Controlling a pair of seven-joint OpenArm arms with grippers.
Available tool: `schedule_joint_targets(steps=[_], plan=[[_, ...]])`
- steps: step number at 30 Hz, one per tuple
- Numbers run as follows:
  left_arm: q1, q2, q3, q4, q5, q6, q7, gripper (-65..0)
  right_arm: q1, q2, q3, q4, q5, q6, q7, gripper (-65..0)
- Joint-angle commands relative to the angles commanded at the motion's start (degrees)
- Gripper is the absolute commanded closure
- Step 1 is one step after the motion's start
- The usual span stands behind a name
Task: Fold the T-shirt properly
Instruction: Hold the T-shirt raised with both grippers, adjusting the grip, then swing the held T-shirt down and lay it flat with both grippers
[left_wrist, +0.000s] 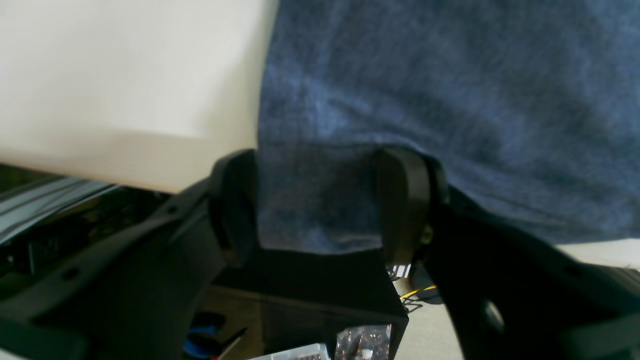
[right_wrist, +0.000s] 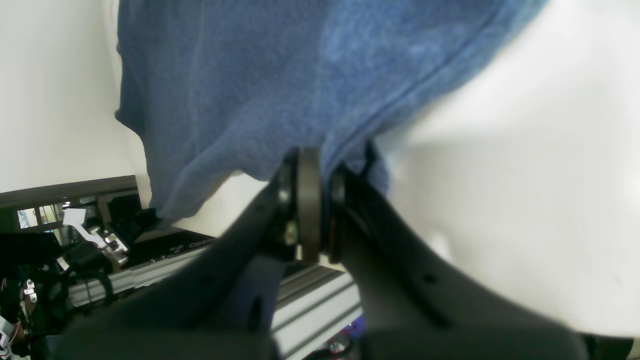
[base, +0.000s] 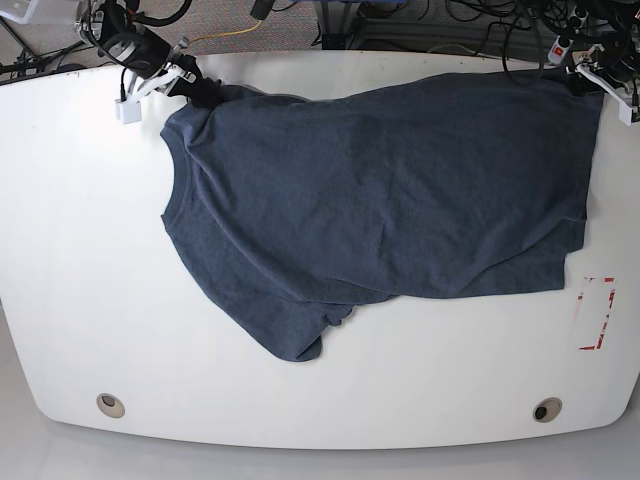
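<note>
The dark navy T-shirt (base: 380, 190) lies spread, plain side up, across the far half of the white table (base: 80, 250), with one rumpled part reaching toward the front (base: 300, 340). At the shirt's far left corner, my right gripper (base: 200, 92) is shut on the cloth. The right wrist view shows its fingers (right_wrist: 309, 200) pinching a hemmed edge of the T-shirt (right_wrist: 240, 75). My left gripper (base: 585, 80) is at the far right corner. In the left wrist view its fingers (left_wrist: 405, 200) stand wide apart, open, with the T-shirt's edge (left_wrist: 450, 100) between them.
A red-outlined rectangle (base: 598, 313) is marked on the table near the right edge. Two round holes (base: 111, 404) (base: 546, 409) sit near the front edge. Cables and gear (base: 400, 15) crowd the space beyond the far edge, and an aluminium rail (right_wrist: 310, 295) runs beneath it.
</note>
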Motion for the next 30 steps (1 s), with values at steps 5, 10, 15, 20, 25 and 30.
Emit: schedule_joint_targets(steps=[5, 10, 15, 20, 25, 30], plan=[[0.0, 0.0, 1.85, 0.0, 0.0, 0.0, 0.0, -33.2, 0.0, 0.0, -0.09, 0.0, 0.0, 0.0, 0.0, 0.0], [0.0, 0.0, 3.6, -0.35, 0.44, 0.0, 0.0, -6.4, 0.09, 0.0, -0.09, -0.09, 0.0, 0.0, 0.0, 0.0], [0.0, 0.35, 3.69, 0.88, 0.26, 0.0, 0.0, 0.0, 0.97, -0.18, 0.0, -0.09, 0.0, 0.0, 0.0, 0.0], [0.0, 0.44, 3.6, 9.14, 0.35, 0.0, 0.0, 0.0, 0.88, -0.18, 1.05, 3.16, 0.0, -0.09, 0.44, 0.0], [-0.79, 0.62, 3.96, 19.6, 0.35, 0.0, 0.18, 0.0, 1.05, -0.26, 3.34, 8.88, -0.18, -0.53, 0.44, 0.0], [-7.74, 1.14, 3.87, 21.63, 0.44, 0.0, 3.78, 0.0, 5.19, 2.2, 3.43, 8.79, -4.22, -0.53, 0.88, 0.0]])
